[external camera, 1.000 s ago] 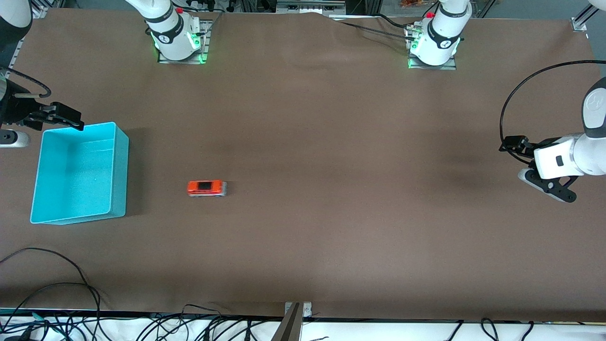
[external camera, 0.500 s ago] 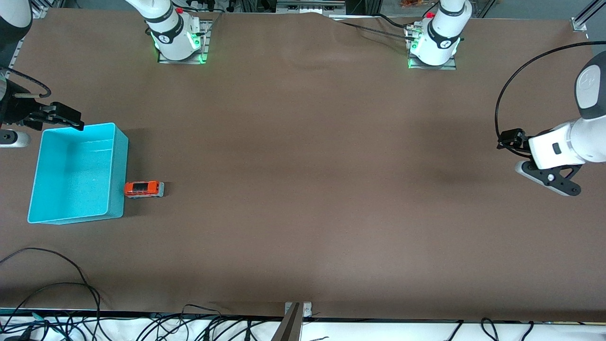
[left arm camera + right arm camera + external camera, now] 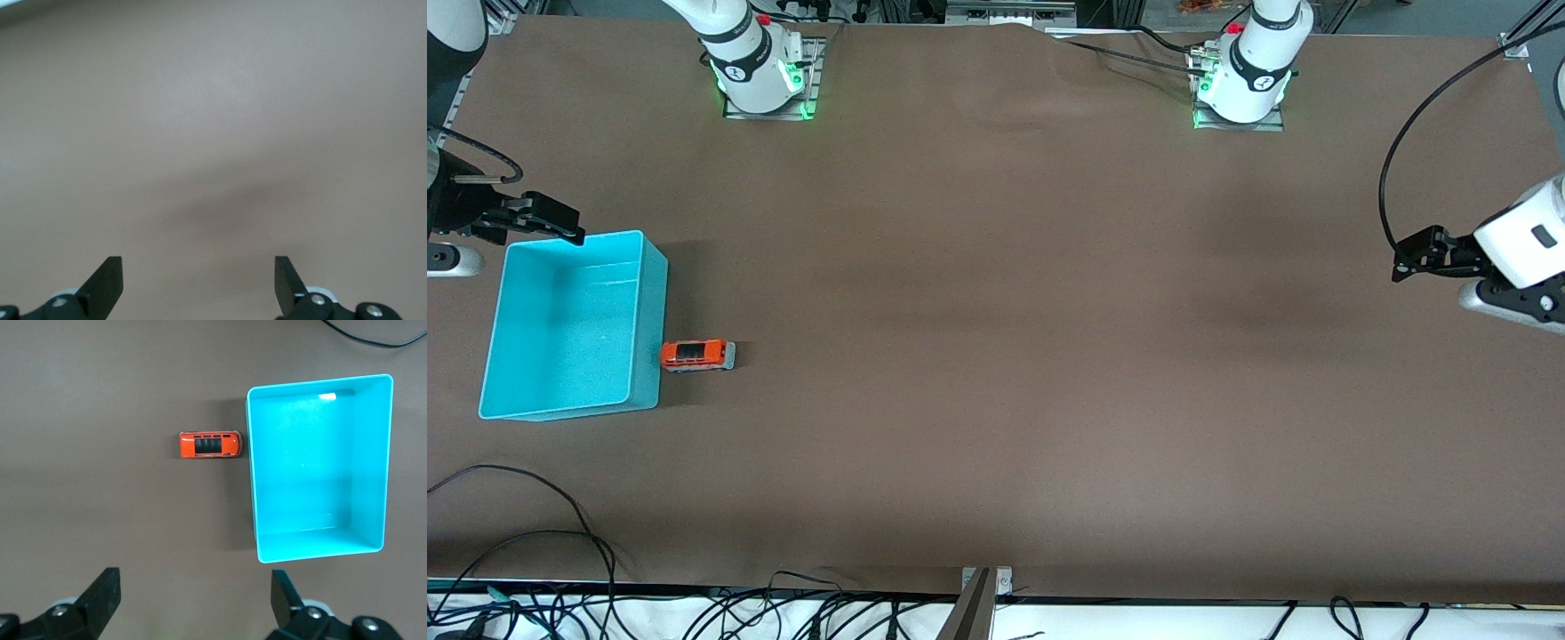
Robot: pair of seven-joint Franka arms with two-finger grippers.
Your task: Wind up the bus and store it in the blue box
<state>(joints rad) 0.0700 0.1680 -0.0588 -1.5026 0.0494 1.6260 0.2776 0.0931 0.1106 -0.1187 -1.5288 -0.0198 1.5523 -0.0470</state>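
A matt brown covering [image 3: 996,356], cloth-like and slightly rippled, is lying over the table. The blue box [image 3: 649,293] is showing smooth, glossy plastic walls catching a highlight. The bus [image 3: 697,355] is looking like shiny painted orange-red plastic with a dark glossy roof panel.

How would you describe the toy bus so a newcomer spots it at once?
Find the blue box at the right arm's end of the table. The bus sits outside it, against its long wall. It is small, orange-red, with a dark roof panel.

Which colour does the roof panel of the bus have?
Dark, nearly black, set in the orange-red body of the bus; the right wrist view shows it best.
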